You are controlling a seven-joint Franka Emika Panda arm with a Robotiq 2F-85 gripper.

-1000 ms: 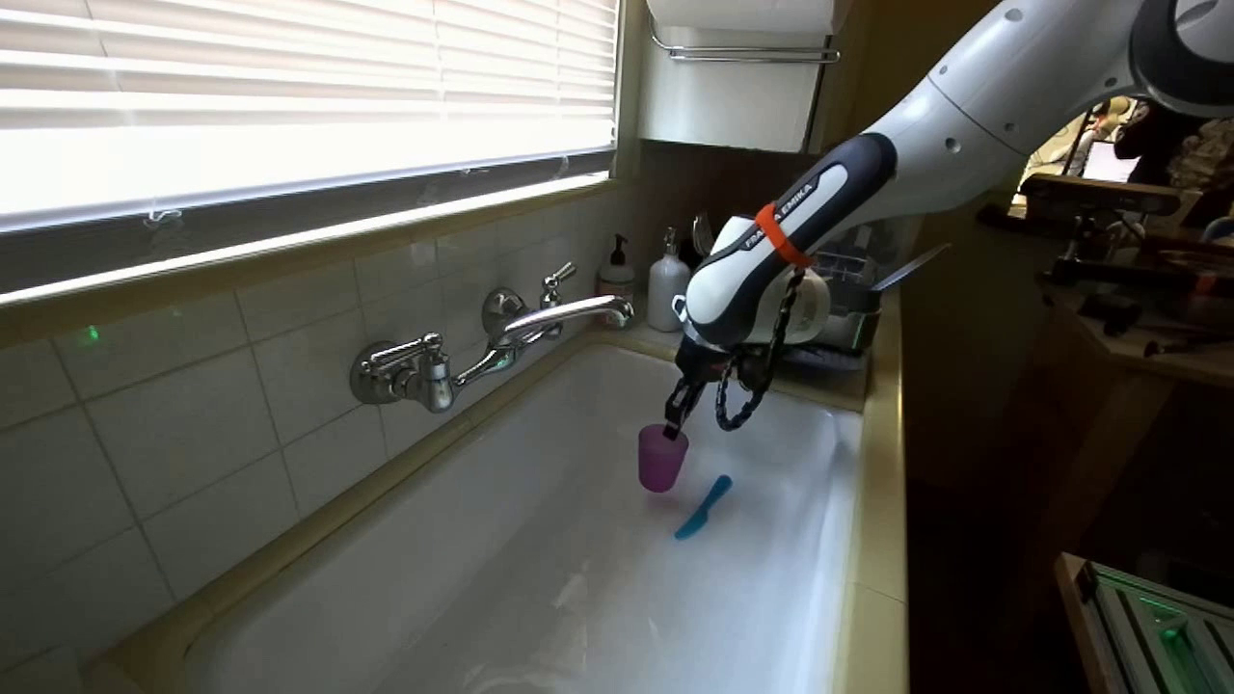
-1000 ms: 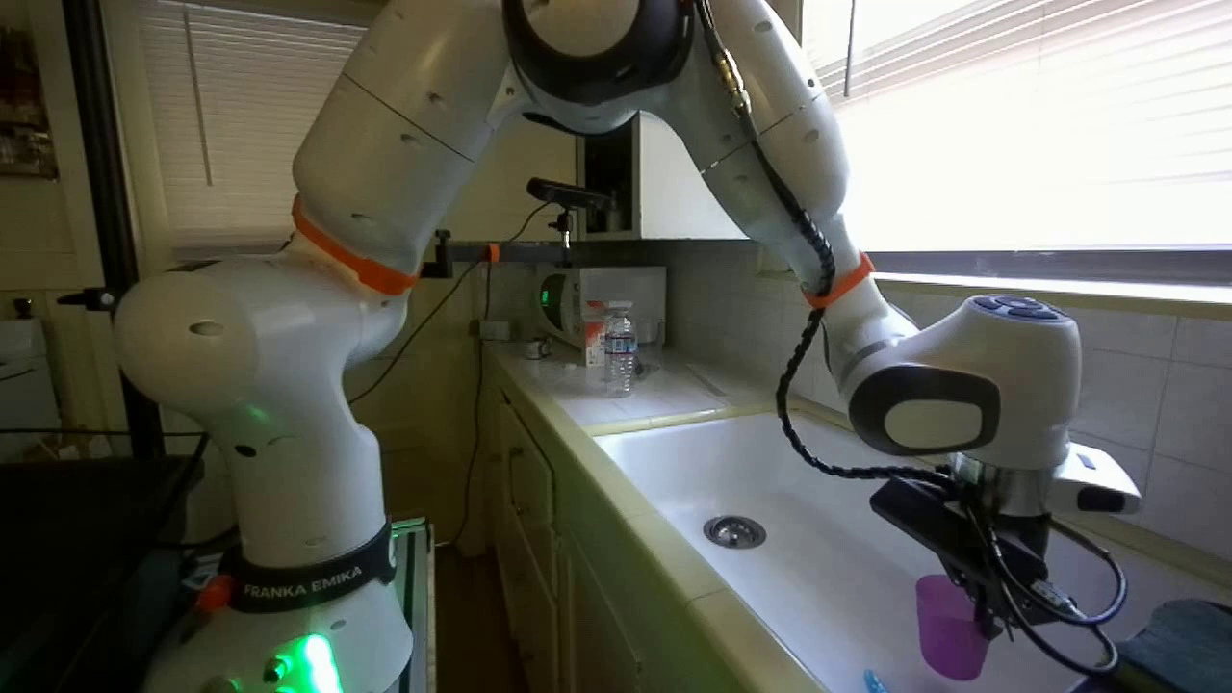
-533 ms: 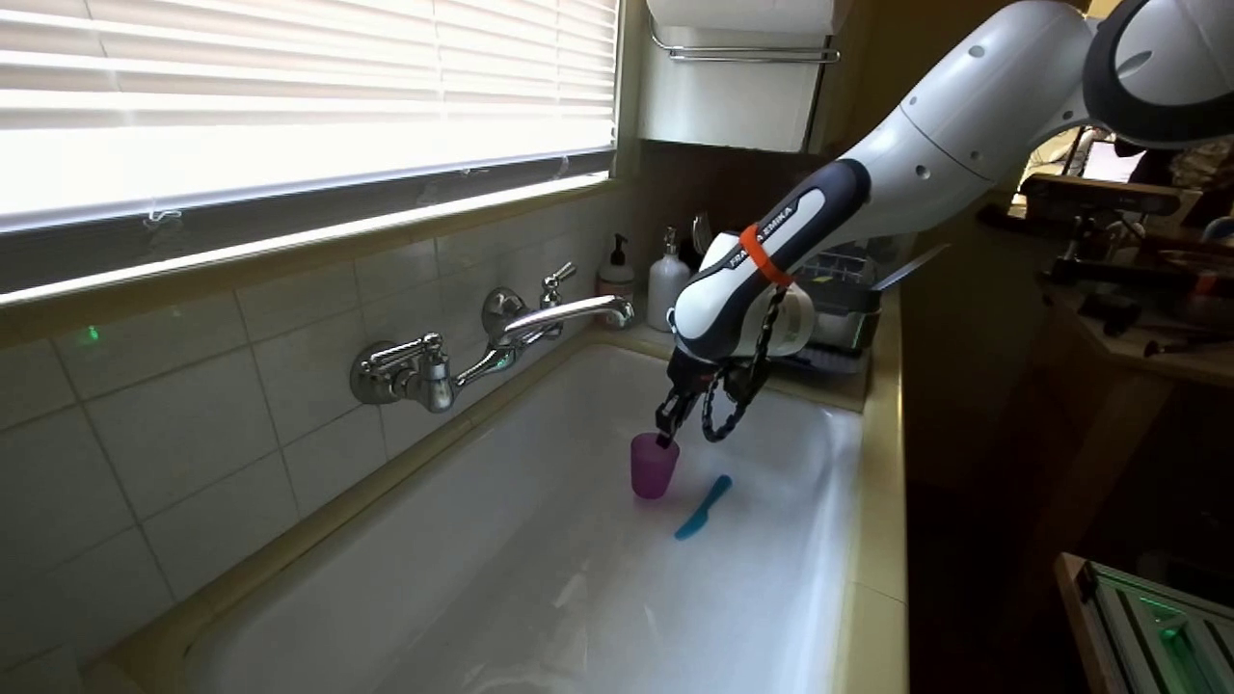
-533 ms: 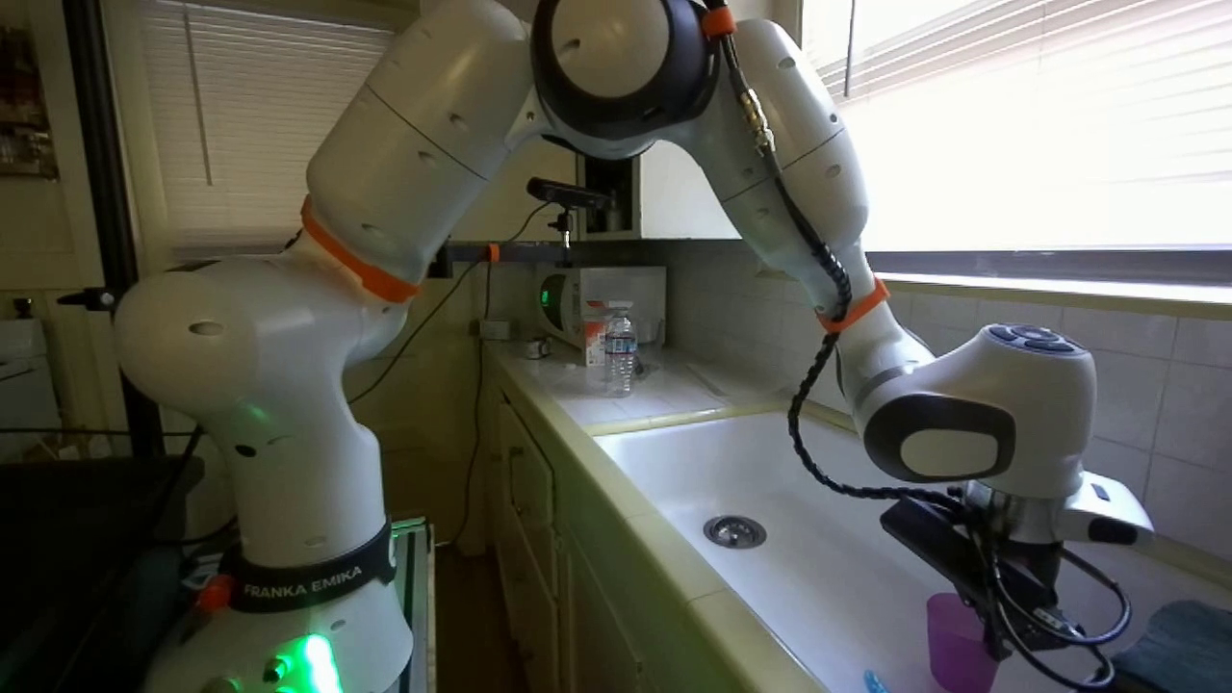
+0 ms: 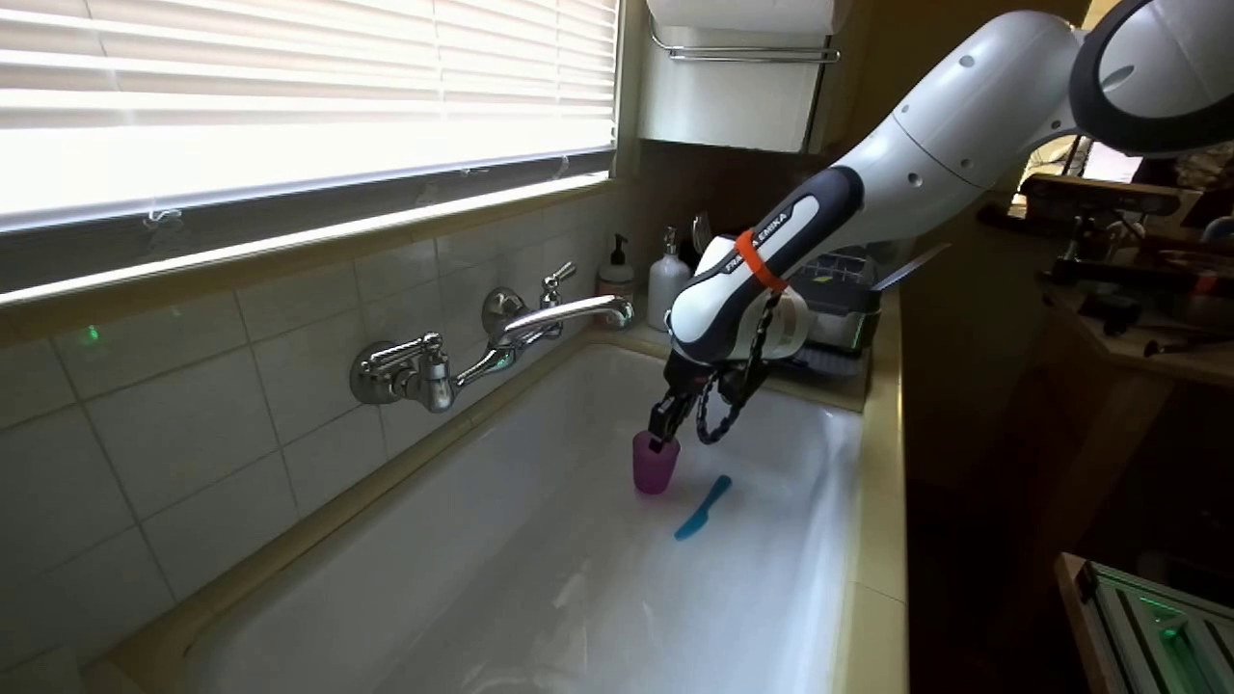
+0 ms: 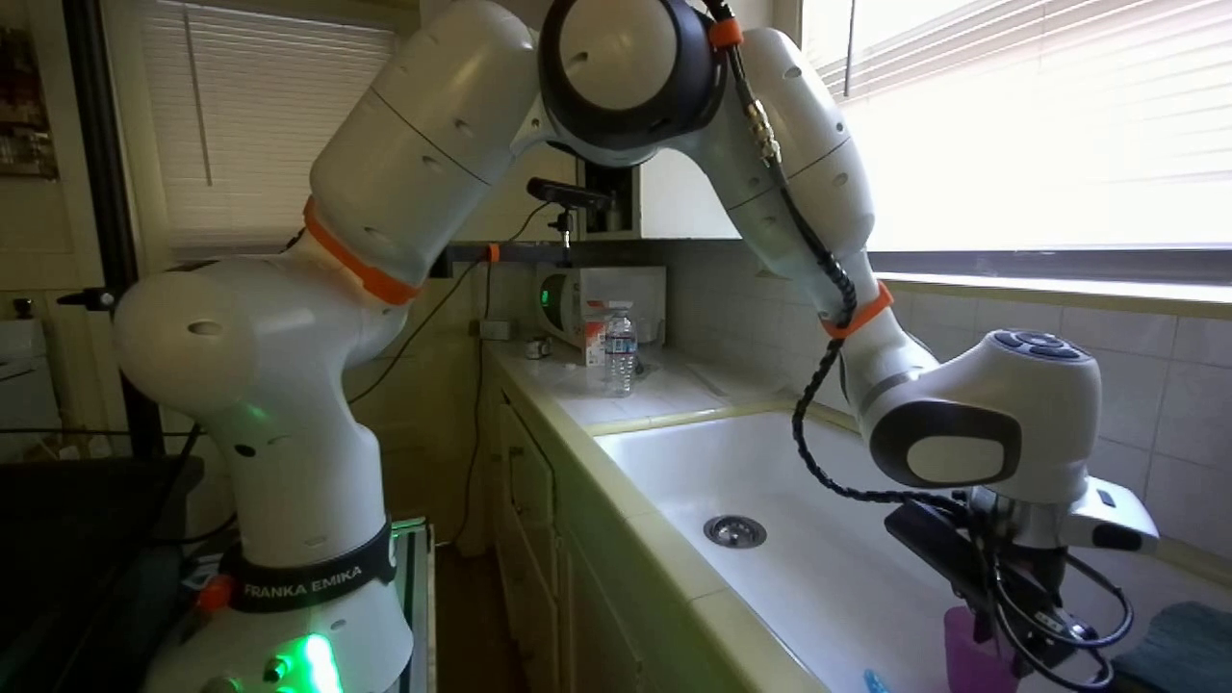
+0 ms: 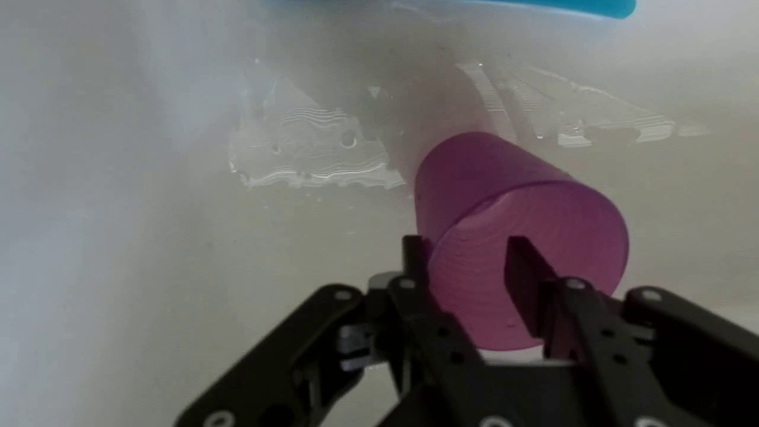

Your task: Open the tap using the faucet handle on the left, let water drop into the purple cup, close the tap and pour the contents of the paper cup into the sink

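Straddling one wall of the purple cup [image 5: 654,470], gripper [image 7: 468,258] spread, one finger inside, one outside, probably to let go; cup looks upright in the sink [image 5: 521,559] near the blue knife [image 5: 707,508], presumably for steady footing

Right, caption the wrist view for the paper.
Open Robotiq gripper astride the wall of a purple cup in a wet white sink, blue knife cropped at the top edge.
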